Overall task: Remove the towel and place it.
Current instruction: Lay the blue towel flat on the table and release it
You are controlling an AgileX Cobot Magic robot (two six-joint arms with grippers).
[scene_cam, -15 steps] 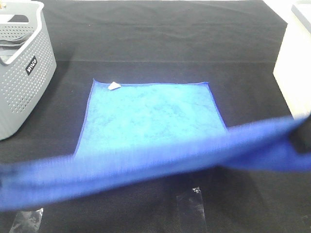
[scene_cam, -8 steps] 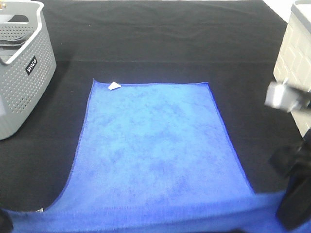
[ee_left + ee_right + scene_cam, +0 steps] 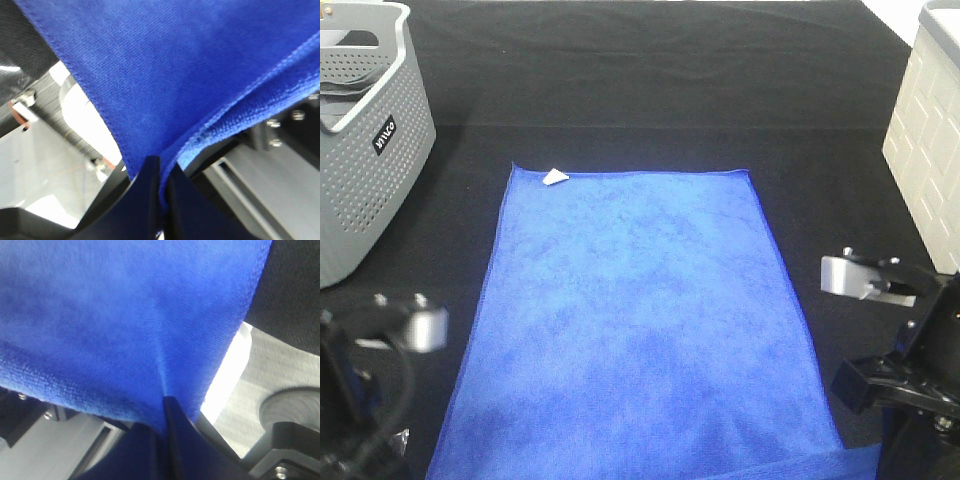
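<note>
While the left gripper (image 3: 159,172) is pinched tight on one near corner of the towel (image 3: 640,310) and the right gripper (image 3: 164,412) clamps the other, the cloth stretches away from both toward the upper middle of the frame, flat on the black counter (image 3: 640,90), long axis running away. Both arms stand equally near, at the lower corners; the white tag (image 3: 555,177) lies at the far edge.
</note>
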